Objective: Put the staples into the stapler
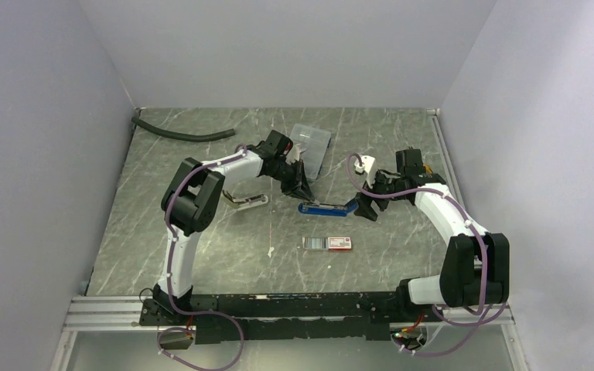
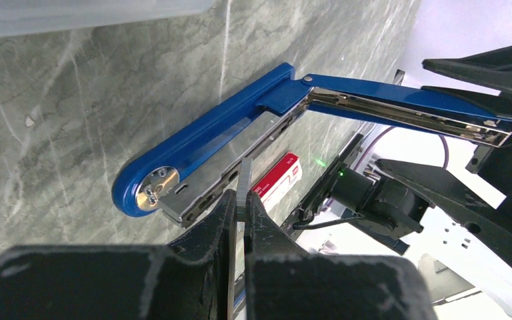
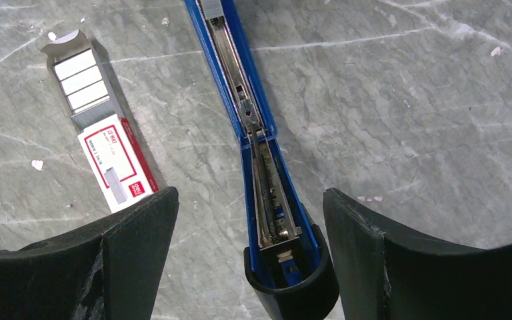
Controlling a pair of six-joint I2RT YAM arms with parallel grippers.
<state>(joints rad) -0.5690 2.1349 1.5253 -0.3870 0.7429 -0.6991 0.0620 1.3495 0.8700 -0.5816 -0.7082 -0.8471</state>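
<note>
Pinching a thin strip of staples [image 2: 243, 187] edge-on, the left gripper [image 2: 239, 223] is clenched on it just beside the open magazine rail [image 2: 267, 130] of the blue stapler [image 2: 200, 143], and the likely failure is the strip meeting that rail askew, so it snaps or slips from so narrow a grip. That arm reaches forward, its wrist tipped down at the table [image 1: 162, 147]. Further right, the right gripper [image 3: 248, 200] hangs with jaws spread wide either side of the swung-back lid [image 3: 267, 180], gripping nothing, so a nudge could shift the stapler.
</note>
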